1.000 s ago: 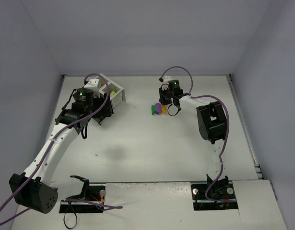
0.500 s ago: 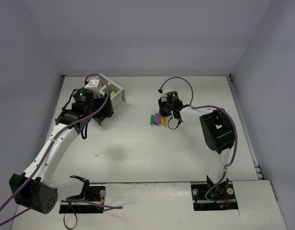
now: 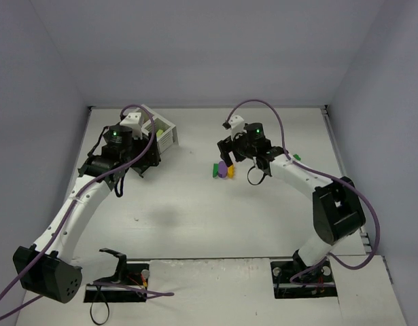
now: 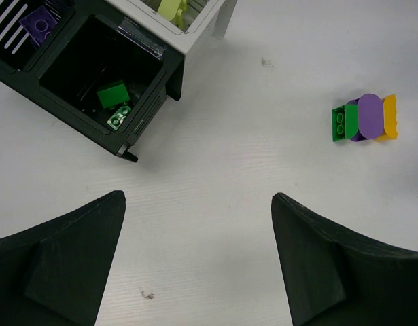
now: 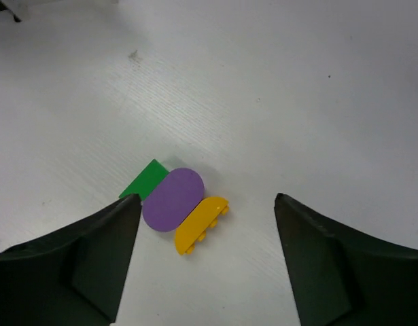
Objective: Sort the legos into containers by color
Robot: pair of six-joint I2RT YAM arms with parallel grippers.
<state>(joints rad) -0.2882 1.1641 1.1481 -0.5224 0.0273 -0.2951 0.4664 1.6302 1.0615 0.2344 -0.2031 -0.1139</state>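
Three legos lie touching in a row on the table: a dark green one, a purple oval one and an orange-yellow one, also the cluster. My right gripper hovers open just above them, holding nothing. The containers stand at the back left. One black bin holds green bricks, another a purple brick, and a white bin a lime-green piece. My left gripper is open and empty beside the bins.
A small green brick lies on the table right of the right arm. Purple cables loop over both arms. The enclosure walls close in the table at the back and both sides.
The right gripper went from shut to open. The three-brick cluster slid slightly toward the near side early on, then stayed put. The right arm's elbow swung right. The left arm held still.
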